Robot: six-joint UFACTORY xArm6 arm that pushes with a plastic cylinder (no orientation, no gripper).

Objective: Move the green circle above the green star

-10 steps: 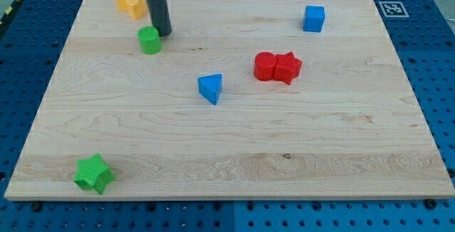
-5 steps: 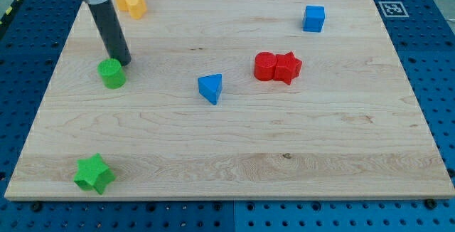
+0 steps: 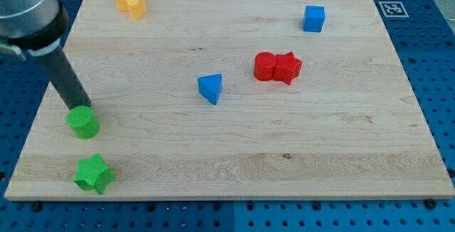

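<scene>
Green circle sits just above the green star, near it but apart; task looks about done. My tip touches the circle's top edge. No pincer on this rod, so no grip state to tell.

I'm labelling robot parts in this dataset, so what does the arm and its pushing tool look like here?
The arm appears as a thick grey cylindrical body at the view's top left. From it runs a straight, smooth dark rod, nearly black, of round section. My tip is plain and blunt. No cables, markings or pincer show in the view.
</scene>
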